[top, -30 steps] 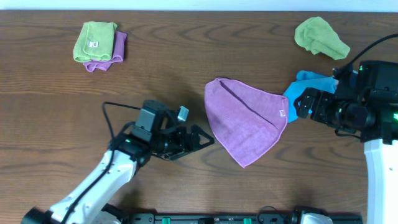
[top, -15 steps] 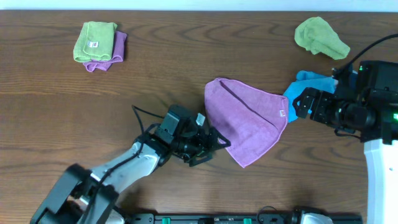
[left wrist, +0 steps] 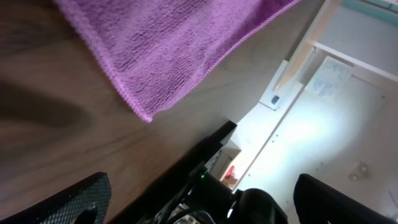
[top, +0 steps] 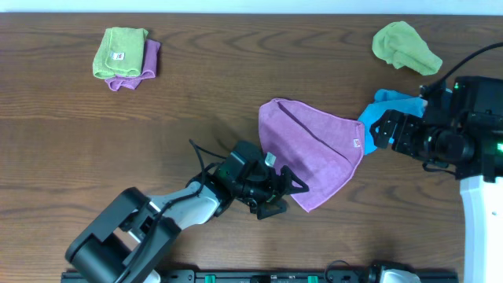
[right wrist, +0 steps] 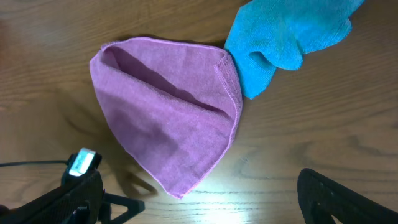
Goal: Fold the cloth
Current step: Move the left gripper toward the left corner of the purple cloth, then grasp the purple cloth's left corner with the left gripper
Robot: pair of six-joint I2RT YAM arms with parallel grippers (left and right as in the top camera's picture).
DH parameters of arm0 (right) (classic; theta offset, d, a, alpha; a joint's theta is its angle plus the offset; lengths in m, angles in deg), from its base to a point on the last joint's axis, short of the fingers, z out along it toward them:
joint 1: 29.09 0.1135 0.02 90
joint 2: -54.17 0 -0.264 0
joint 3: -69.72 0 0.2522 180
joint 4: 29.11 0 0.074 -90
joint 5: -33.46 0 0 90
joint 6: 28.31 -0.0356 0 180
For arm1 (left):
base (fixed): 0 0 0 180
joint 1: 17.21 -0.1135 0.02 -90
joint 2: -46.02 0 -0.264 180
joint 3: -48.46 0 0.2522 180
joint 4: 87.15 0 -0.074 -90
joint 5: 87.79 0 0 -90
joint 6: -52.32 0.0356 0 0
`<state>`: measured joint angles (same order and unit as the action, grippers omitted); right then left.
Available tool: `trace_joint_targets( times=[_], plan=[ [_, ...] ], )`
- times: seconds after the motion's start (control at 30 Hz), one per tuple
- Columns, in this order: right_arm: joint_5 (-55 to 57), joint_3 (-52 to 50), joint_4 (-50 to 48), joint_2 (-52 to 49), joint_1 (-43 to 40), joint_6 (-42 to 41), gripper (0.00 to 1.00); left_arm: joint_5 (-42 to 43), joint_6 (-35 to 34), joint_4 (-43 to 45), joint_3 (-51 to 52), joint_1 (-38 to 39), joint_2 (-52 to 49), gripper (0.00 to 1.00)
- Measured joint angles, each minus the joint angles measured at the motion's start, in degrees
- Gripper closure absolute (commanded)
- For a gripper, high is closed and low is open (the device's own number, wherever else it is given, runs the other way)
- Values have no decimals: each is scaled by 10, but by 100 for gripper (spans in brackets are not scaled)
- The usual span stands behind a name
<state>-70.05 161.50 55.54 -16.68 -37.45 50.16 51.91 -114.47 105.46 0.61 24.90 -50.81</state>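
Sliding in from 9 o'clock over last second, left gripper [top: 287, 195] now sits just beside 6 o'clock corner of cloth [top: 310, 153], jaws wide apart, probably not touching yet; right gripper [top: 376, 132] unmoved, high above table near blue cloth, jaws apart, holding nothing; cloth rumpled, right of table centre; corner pick looks next; dark wood table [top: 196, 110]; blue cloth [top: 389, 102] at 2 o'clock, lime-green cloth [top: 405, 45] at 1, folded stack [top: 126, 56] at 10; pale room beyond table edge, blurred.

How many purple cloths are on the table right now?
2. The loosely folded purple cloth mid-table; a second purple cloth at the far left, partly under a lime-green cloth. Others may be hidden.
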Motion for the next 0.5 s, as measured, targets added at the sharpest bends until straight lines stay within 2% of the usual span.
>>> trace_joint_targets(
  times=[0.13, 0.5],
  plan=[
    [0, 0, 0, 0, 0, 0, 1, -4, -18, 31, 0, 9, -15, 5],
    [0, 0, -1, 0, 0, -2, 1, -41, -49, 39, 0, 32, -33, 5]
  ],
)
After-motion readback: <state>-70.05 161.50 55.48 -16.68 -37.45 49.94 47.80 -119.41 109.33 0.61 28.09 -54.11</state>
